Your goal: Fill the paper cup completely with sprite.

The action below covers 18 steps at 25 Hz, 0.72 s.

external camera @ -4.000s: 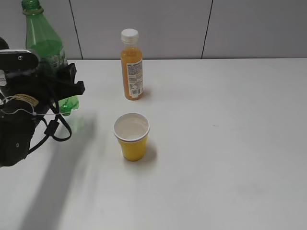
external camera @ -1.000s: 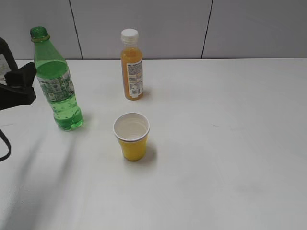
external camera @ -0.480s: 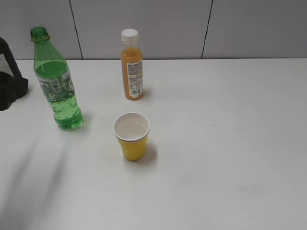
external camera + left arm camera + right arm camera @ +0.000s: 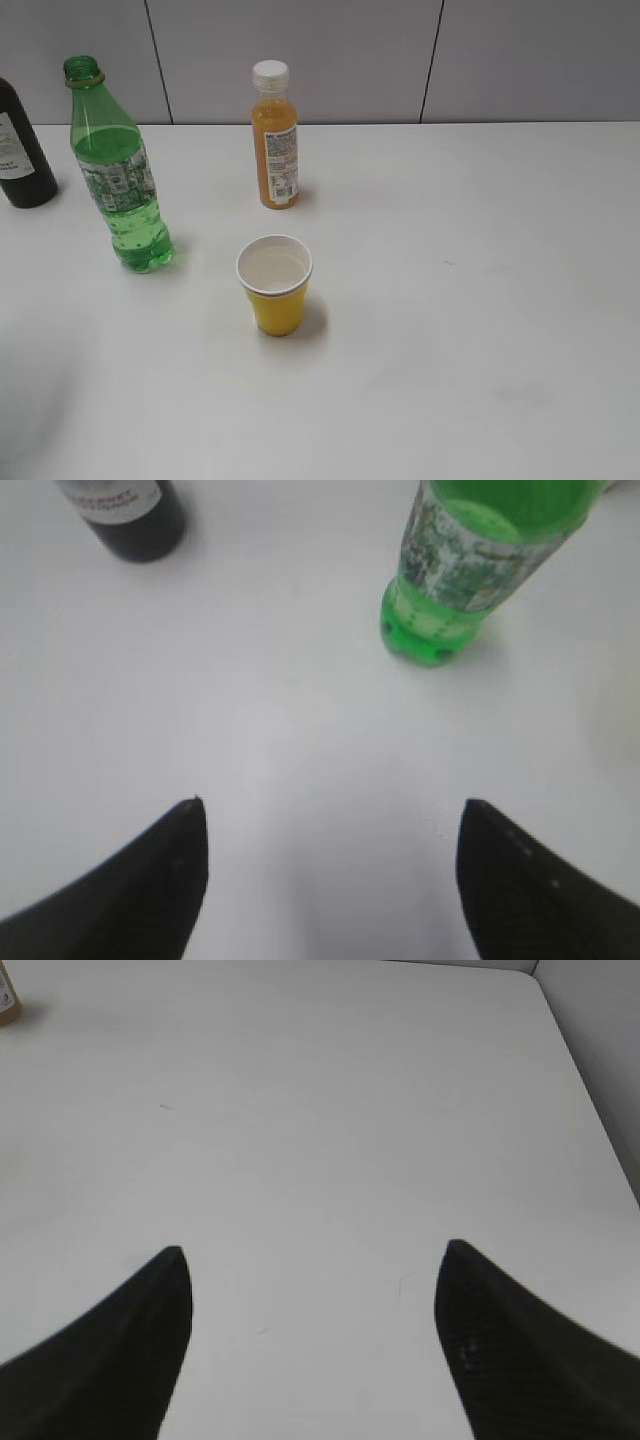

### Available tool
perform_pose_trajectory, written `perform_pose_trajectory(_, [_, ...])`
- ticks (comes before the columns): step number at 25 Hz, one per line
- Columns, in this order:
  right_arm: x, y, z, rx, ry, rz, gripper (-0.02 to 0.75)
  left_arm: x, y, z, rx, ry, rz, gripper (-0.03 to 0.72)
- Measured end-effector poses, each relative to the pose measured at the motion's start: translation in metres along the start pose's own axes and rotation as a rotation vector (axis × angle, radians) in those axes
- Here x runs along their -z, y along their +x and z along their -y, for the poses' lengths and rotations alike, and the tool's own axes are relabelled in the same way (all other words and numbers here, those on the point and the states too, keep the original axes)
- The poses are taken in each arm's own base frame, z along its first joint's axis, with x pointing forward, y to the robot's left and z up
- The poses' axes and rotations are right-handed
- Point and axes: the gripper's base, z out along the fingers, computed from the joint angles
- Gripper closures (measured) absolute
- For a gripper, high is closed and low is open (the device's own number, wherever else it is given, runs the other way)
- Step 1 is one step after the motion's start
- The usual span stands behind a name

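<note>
The yellow paper cup stands upright near the middle of the white table, and clear liquid seems to fill its white inside. The uncapped green sprite bottle stands upright to its left; its lower part shows in the left wrist view. My left gripper is open and empty, above bare table short of the bottle. My right gripper is open and empty over bare table on the right. Neither arm shows in the exterior view.
An orange juice bottle with a white cap stands behind the cup; its edge shows in the right wrist view. A dark bottle with a white label stands at the far left, also in the left wrist view. The table's right edge is near.
The left arm held the sprite bottle four seconds ago, set it upright on the table, let go and drew back left out of the exterior view, uncovering the dark bottle.
</note>
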Motion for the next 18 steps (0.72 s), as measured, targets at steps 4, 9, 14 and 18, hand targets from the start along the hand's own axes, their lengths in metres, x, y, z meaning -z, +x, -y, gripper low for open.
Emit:
perform_pose_trajectory(4, [0.0, 0.0, 0.0, 0.0, 0.0, 0.0, 0.153, 0.02, -0.006, -0.003, 0.008, -0.041, -0.115, 0.099])
perform_pose_trajectory(9, [0.0, 0.0, 0.0, 0.0, 0.0, 0.0, 0.153, 0.046, 0.003, 0.001, 0.029, -0.06, -0.177, 0.099])
perform_pose_trajectory(14, [0.0, 0.0, 0.0, 0.0, 0.0, 0.0, 0.153, 0.084, 0.016, 0.012, 0.012, -0.071, -0.1, 0.099])
perform_pose_trajectory(18, [0.0, 0.0, 0.0, 0.0, 0.0, 0.0, 0.153, 0.108, 0.032, 0.02, -0.003, -0.081, -0.009, 0.099])
